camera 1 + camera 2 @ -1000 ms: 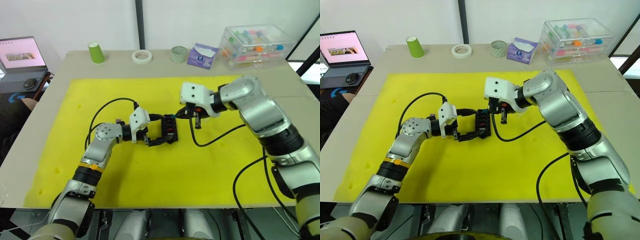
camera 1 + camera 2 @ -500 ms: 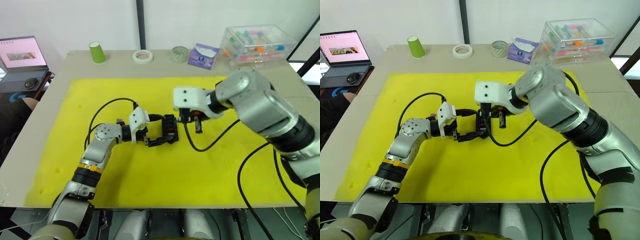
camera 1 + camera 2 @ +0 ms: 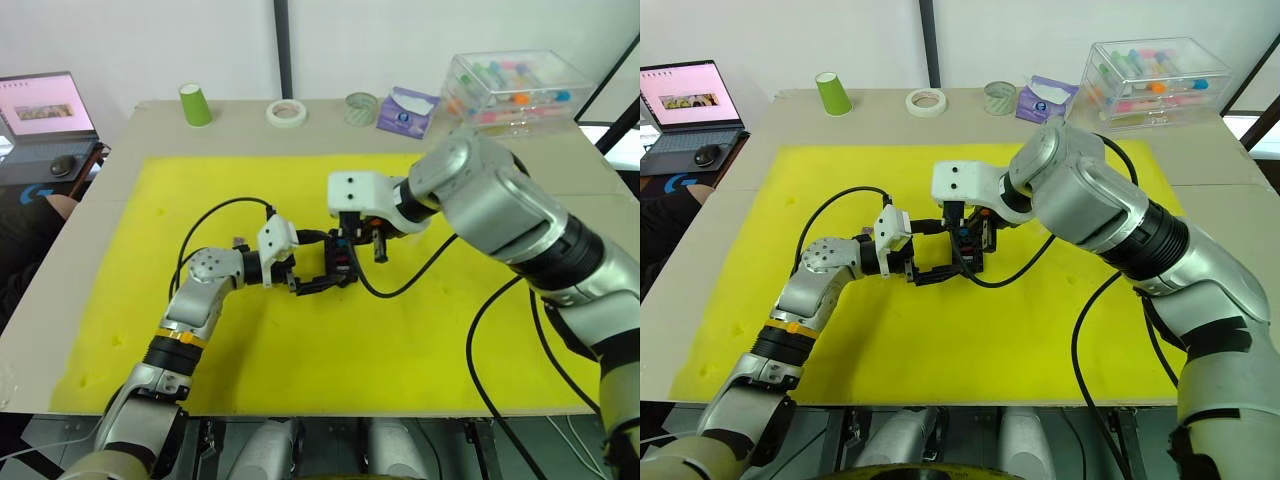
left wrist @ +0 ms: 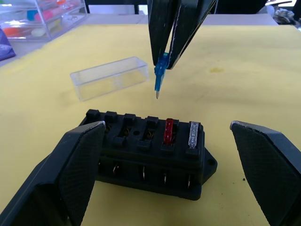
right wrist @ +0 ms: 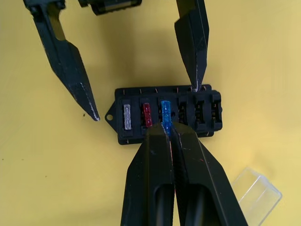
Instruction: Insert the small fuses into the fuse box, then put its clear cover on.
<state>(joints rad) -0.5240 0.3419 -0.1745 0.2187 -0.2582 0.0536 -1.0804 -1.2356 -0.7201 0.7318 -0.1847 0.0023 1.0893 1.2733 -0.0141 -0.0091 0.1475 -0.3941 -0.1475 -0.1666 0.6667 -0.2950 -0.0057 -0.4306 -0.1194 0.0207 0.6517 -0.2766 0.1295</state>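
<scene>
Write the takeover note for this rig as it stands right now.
Right gripper: shut on a blue fuse, hanging just above the fuse box, over the slot beside the red fuse.
Left gripper: open, fingers either side of the box, one tip at its rim.
Done: red fuse and clear-grey fuse seated.
Left: seat the blue fuse, fill the other slots, fit the clear cover lying on the yellow mat behind the box.

The two head views look forward and down over the whole yellow mat [image 3: 300, 340]. Each wrist view sits close (from opposite sides) to the fuse box [image 4: 150, 155], which all four views share.
</scene>
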